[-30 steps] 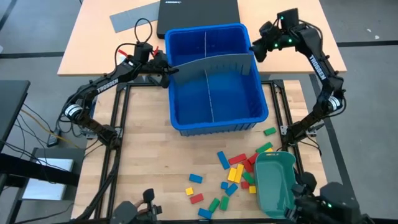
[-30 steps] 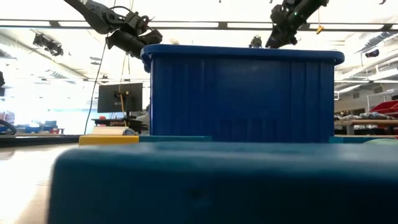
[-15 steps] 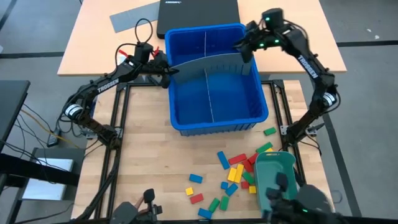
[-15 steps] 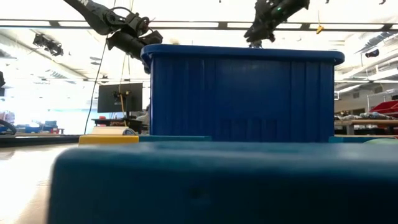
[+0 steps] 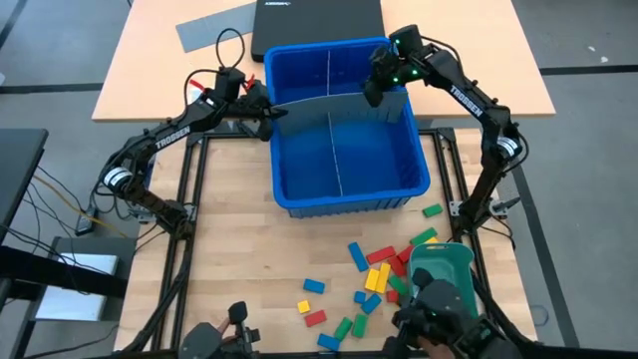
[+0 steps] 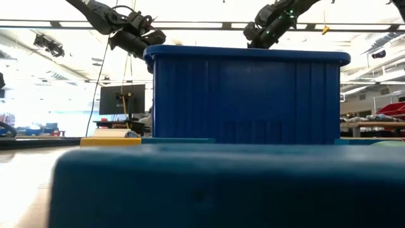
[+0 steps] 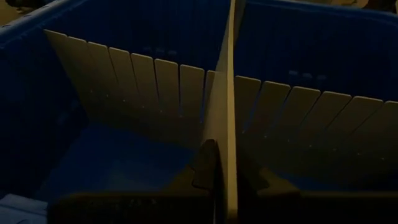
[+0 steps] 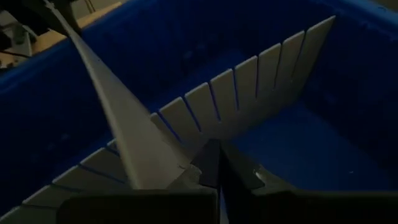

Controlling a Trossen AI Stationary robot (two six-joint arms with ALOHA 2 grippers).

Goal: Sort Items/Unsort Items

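Observation:
A grey slotted divider sheet [image 5: 339, 103] stands crosswise in the blue bin [image 5: 349, 202], its top edge above the rim. My left gripper [image 5: 269, 110] is shut on its left end and my right gripper [image 5: 379, 90] is shut, empty, near its right end. A second grey divider [image 5: 334, 150] runs lengthwise in the bin. The items [image 5: 379, 274], small red, yellow, green and blue blocks, lie loose on the table near the front edge beside a teal tray [image 5: 439, 284]. In the low view the bin [image 6: 247, 95] hides the sheet. My left gripper pinches the sheet's left end edge [image 7: 225, 155] between its two fingers, coming level from the table's left along the sheet. The sheet stands on edge in the hold. My right gripper is shut on nothing beside the sheet's top edge near its right end [image 8: 186, 165], slanting down from the far right.
A black laptop [image 5: 314, 20] and a flat grey sheet [image 5: 214, 30] lie on the far table behind the bin. Black frame rails [image 5: 189, 229] run along the tabletop's sides. A dark blurred shape [image 5: 439, 319] shows at the near edge, by the tray.
My right gripper has gone toward the table's left, from outside the bin's far right corner to over the sheet's right end, and has shut there. The dark shape at the near edge has shifted left.

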